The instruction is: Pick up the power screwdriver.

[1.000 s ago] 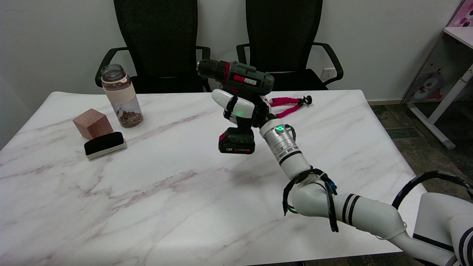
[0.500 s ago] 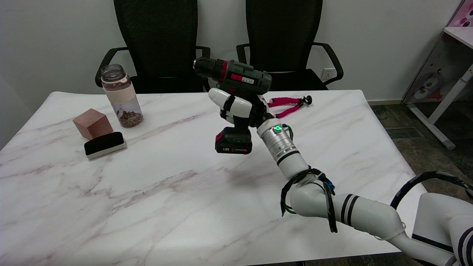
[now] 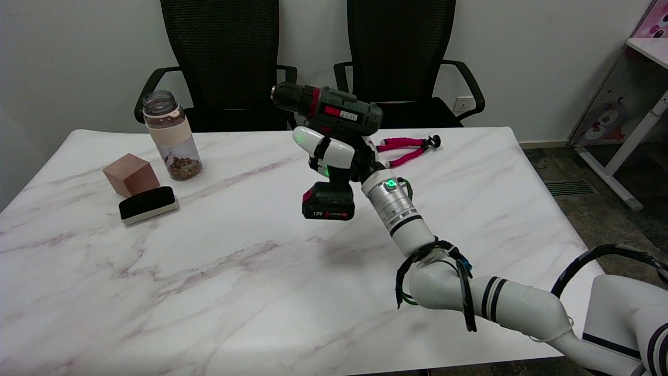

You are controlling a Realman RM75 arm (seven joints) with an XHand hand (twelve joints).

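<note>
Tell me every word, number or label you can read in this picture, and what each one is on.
"12V": on the battery pack at the foot of the power screwdriver, which the right hand holds above the table.
Small print right of "12V" on the battery pack: too blurred to read.
Red-and-white label on the screwdriver's body: too small to read.
Nothing else carries readable text.

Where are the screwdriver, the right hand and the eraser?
screwdriver (image 3: 334, 107), head view, on its green motor body.
right hand (image 3: 334, 154), head view, on the white finger around the grip.
eraser (image 3: 147, 202), head view, on its black top.
</note>
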